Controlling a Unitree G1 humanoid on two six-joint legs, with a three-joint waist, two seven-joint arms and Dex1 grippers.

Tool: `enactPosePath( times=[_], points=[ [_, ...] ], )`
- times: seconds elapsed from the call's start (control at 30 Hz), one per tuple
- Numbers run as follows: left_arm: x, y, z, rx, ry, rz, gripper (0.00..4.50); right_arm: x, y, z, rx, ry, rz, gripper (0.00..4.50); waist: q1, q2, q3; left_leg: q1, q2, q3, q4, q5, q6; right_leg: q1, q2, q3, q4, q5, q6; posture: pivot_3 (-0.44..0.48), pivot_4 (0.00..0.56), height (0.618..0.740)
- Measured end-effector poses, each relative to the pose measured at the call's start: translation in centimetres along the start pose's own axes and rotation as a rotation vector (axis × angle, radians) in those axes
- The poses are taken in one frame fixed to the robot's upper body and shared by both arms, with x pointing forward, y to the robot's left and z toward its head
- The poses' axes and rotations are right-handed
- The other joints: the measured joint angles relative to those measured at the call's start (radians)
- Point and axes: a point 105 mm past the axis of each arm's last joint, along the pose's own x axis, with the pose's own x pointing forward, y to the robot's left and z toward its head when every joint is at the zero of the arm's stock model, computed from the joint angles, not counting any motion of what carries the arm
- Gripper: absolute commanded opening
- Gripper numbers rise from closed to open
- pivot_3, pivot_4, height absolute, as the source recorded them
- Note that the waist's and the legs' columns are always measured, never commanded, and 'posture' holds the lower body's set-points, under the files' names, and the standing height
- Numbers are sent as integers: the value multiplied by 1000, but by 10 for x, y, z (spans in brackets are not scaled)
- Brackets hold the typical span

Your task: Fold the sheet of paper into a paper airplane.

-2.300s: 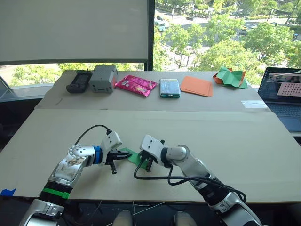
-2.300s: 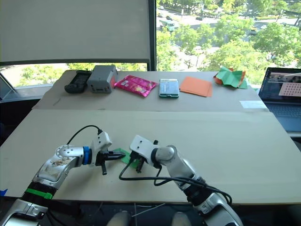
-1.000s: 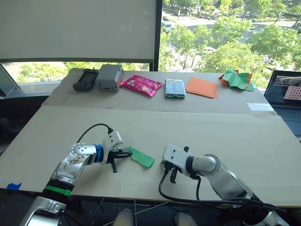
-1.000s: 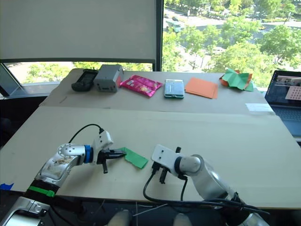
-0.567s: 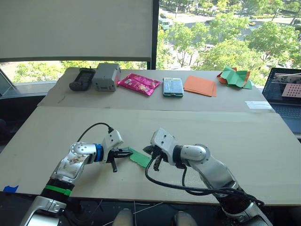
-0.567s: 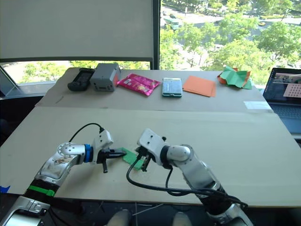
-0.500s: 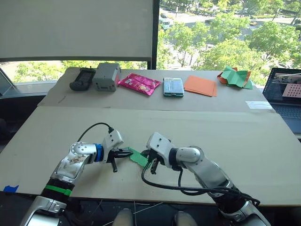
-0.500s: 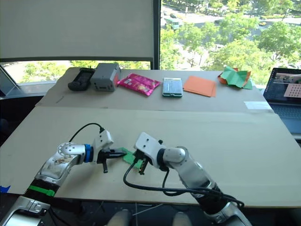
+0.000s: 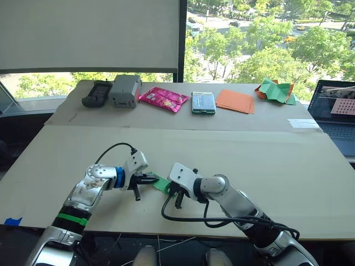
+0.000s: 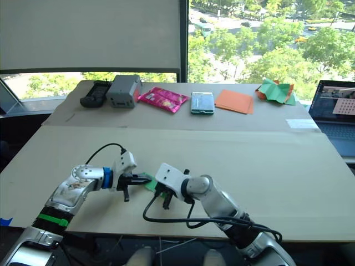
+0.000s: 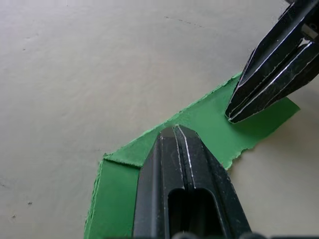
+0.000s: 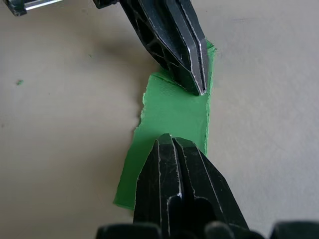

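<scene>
Green paper (image 12: 172, 117), folded into a narrow strip, lies flat on the table (image 9: 266, 160); left gripper (image 11: 178, 130) and right gripper (image 12: 171, 139), both closed and empty-tipped, press it. Creasing step; next, probably lift an edge.

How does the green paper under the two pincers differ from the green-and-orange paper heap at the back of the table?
The green paper is one colour, a narrow folded strip lying flat; the paper heap mixes green with orange and sits crumpled and raised. The green paper lies near the table's front edge with the left pincer and right pincer closed and tips down on it; the heap sits untouched at the far right, by the laptop. Both share a bright green.
</scene>
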Motion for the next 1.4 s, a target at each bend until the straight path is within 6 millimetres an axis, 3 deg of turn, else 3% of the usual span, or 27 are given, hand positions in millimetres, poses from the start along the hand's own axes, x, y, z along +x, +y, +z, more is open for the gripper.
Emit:
enactPosePath(
  times=[0.17,0.73,1.17,1.4],
  points=[
    [11,1,-1,0,3,-29,0,1,1,1,-10,2,3,26,-1,0,-1,1,0,0,0,0,0,1,0,0,1,0,0,0,150,706],
    [10,1,-15,116,24,-29,0,5,-1,2,-19,17,6,26,-12,3,-6,5,0,0,0,0,0,4,0,1,1,0,0,0,150,706],
    [-14,22,-30,67,36,79,0,6,1,1,-23,20,14,26,-27,4,-8,9,1,0,-2,0,0,4,0,1,1,0,0,0,150,706],
    [-21,23,-35,55,32,117,0,7,2,2,-32,23,21,26,-31,4,-8,12,1,0,-2,-1,-1,4,0,1,1,0,0,0,150,706]
  ],
)
